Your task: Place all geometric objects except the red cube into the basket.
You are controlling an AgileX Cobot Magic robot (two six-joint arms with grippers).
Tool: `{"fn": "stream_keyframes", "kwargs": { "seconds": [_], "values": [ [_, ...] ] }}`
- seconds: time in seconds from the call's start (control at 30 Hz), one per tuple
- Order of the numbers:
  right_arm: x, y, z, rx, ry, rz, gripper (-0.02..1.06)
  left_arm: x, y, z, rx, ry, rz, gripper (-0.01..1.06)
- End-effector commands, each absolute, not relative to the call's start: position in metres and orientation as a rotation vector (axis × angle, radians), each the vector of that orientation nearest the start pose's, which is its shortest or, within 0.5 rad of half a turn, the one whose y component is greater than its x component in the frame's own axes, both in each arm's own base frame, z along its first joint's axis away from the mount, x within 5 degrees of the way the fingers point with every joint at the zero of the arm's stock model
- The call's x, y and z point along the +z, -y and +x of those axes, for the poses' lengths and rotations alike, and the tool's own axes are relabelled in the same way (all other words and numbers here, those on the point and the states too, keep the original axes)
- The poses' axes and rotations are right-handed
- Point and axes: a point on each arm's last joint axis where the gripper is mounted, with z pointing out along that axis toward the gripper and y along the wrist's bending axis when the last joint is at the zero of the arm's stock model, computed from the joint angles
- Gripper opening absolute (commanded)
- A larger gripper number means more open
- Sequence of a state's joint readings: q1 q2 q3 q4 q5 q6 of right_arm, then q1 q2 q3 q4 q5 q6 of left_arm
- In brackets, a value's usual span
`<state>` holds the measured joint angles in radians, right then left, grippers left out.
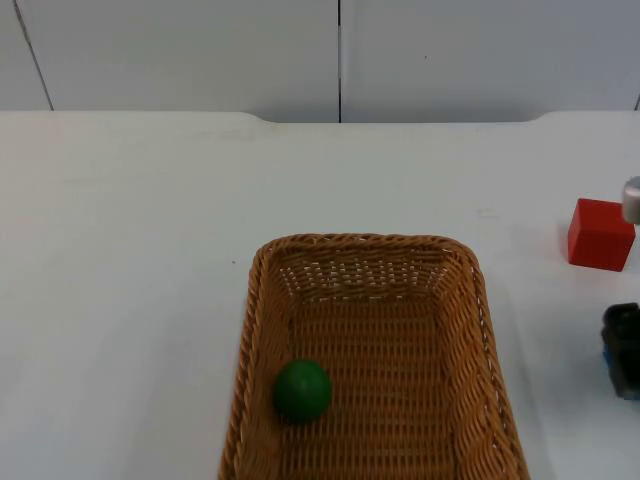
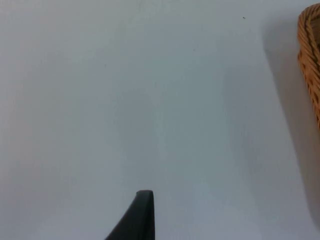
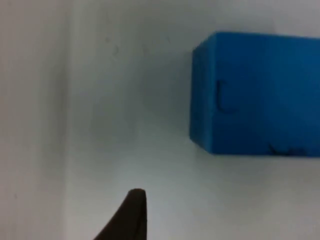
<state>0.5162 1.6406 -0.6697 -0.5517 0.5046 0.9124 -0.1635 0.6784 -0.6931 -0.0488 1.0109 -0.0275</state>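
A woven basket (image 1: 256, 330) stands at the front middle of the table, and a green ball (image 1: 302, 390) lies inside it near its left wall. The red cube (image 1: 600, 234) rests on the table at the far right. My right gripper (image 1: 624, 350) hangs at the right edge, just in front of the red cube and over a blue block (image 3: 257, 92) that lies on the white table. A sliver of that blue block (image 1: 606, 352) peeks out beneath the gripper. My left gripper (image 2: 142, 220) waits over bare table, with the basket's rim (image 2: 310, 55) off to its side.
The grey partition wall (image 1: 340, 55) closes off the back of the table. White table top stretches to the left of the basket and behind it.
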Motion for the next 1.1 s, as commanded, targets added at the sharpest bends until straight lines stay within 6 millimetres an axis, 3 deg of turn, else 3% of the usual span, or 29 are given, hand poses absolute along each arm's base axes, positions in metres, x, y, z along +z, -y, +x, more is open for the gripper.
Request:
{"fn": "stream_keyframes", "kwargs": {
  "seconds": [0.0, 0.3, 0.53, 0.7, 0.77, 0.83, 0.87, 0.97, 1.07],
  "values": [
    [0.129, -0.111, 0.239, -0.129, -2.763, -0.087, 1.0, 0.305, 0.022, 0.105, -0.166, -2.479, 0.145, 1.05],
    [0.111, -0.108, 0.254, -0.127, -2.699, -0.028, 1.0, 0.305, 0.024, 0.105, -0.185, -2.476, 0.162, 1.05],
    [0.101, -0.09, 0.269, 0.039, -2.693, 0.071, 0.98, 0.305, 0.024, 0.105, -0.186, -2.477, 0.169, 1.05],
    [0.096, -0.091, 0.269, 0.042, -2.708, 0.056, 0.9, 0.305, 0.024, 0.105, -0.184, -2.476, 0.176, 1.05],
    [0.094, -0.093, 0.27, 0.065, -2.709, 0.05, 0.76, 0.305, 0.024, 0.105, -0.184, -2.476, 0.176, 1.05],
    [0.096, -0.092, 0.27, 0.063, -2.705, 0.051, 0.47, 0.305, 0.024, 0.105, -0.184, -2.476, 0.176, 1.05],
    [0.096, -0.092, 0.27, 0.063, -2.705, 0.051, 0.47, 0.305, 0.024, 0.105, -0.184, -2.476, 0.176, 1.05],
    [0.111, -0.088, 0.269, -0.005, -2.671, 0.042, 0.0, 0.305, 0.024, 0.105, -0.184, -2.478, 0.176, 1.05],
    [0.144, -0.085, 0.267, -0.001, -2.577, 0.028, 0.0, 0.305, 0.024, 0.105, -0.183, -2.478, 0.176, 1.05]
  ]
}}
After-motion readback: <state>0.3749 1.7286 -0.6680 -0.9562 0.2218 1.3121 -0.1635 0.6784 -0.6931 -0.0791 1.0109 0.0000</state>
